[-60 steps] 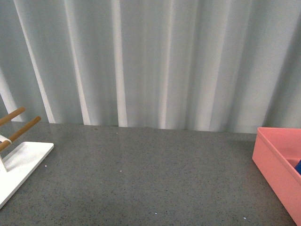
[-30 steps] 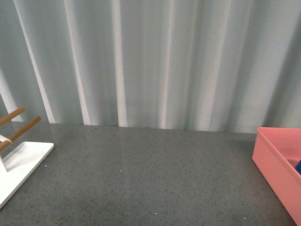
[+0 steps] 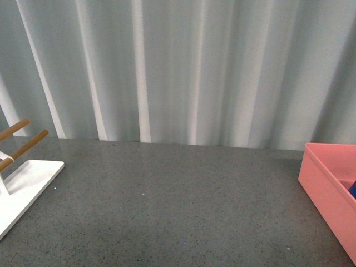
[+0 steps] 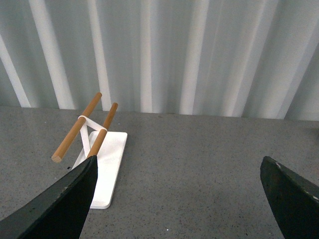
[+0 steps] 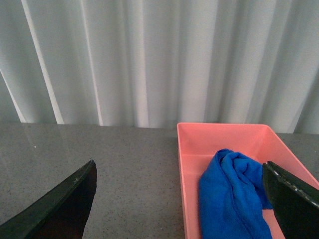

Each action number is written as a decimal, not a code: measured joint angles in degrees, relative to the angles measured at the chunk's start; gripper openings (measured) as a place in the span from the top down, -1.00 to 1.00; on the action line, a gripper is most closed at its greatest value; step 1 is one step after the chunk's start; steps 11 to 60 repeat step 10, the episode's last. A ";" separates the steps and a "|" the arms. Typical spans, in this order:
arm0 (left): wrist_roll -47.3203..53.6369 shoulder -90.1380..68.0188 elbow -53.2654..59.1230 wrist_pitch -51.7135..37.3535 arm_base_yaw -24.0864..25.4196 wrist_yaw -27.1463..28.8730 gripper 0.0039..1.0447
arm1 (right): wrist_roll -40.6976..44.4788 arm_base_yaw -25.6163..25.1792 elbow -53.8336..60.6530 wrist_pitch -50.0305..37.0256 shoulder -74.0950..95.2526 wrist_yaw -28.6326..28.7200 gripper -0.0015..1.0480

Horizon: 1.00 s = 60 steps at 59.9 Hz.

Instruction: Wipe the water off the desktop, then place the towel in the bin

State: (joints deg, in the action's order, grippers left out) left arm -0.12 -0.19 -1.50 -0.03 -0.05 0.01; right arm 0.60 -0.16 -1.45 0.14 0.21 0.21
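Note:
The blue towel [image 5: 232,194] lies crumpled inside the salmon-pink bin [image 5: 219,134], in the right wrist view. My right gripper [image 5: 178,164] hangs open above the bin's near side, its dark fingers wide apart and holding nothing. From the front, the bin [image 3: 328,194] stands at the right edge of the grey speckled desktop [image 3: 178,206], with a sliver of the towel [image 3: 353,190] showing inside. My left gripper [image 4: 179,159] is open over bare desktop [image 4: 199,164], empty. Neither arm shows in the front view. I see no water on the desktop.
A flat white stand [image 3: 28,181] with wooden pegs sits at the desktop's left side; in the left wrist view the stand [image 4: 107,164] is close to one finger. A pale pleated curtain [image 3: 178,72] closes off the back.
The front view has shifted slightly, so the desktop's far edge sits a little higher in the picture. Nothing on the desktop has moved.

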 joint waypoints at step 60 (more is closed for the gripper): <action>0.00 0.00 0.00 0.00 0.00 0.00 -0.88 | 0.00 0.00 0.00 0.00 0.00 0.02 -0.87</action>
